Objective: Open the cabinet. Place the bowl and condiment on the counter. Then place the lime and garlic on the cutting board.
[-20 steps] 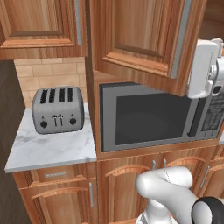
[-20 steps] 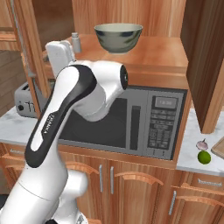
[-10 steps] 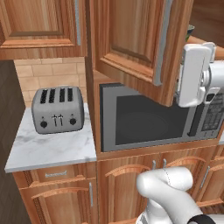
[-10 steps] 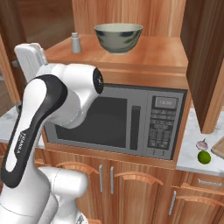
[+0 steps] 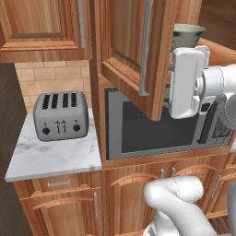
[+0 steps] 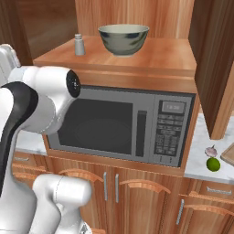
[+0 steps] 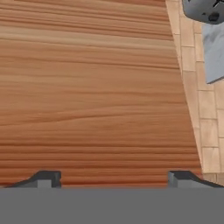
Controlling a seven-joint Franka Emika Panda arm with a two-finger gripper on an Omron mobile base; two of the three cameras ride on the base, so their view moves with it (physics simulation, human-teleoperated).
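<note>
Since the earlier frame: cabinet door (image 5: 138,46) swung further out, arm drawn leftward with it.

Gripper (image 7: 113,178): jaws spread wide, holding nothing; fingertips (image 7: 46,178) face plain wood grain in the hand view, with tiled wall and a corner of the toaster (image 7: 203,9) at its top right.

Left base view: door seen nearly edge-on, long axis vertical, grey bar handle (image 5: 145,46) upright along it. Toaster on the counter (image 5: 50,156), near its back edge. Bowl rim just visible behind the door's edge.

Right base view: cabinet shelf (image 6: 151,59) exposed above the microwave (image 6: 123,125). Bowl (image 6: 123,39) upright, mouth up, middle of shelf toward the back. Condiment (image 6: 79,45) upright, well to the bowl's left near the shelf's left edge. Garlic (image 6: 211,151) and lime (image 6: 213,164) on the counter right of the microwave, garlic just behind lime, tip upward. Cutting board (image 6: 228,154) corner at the frame's right edge, beside both.
</note>
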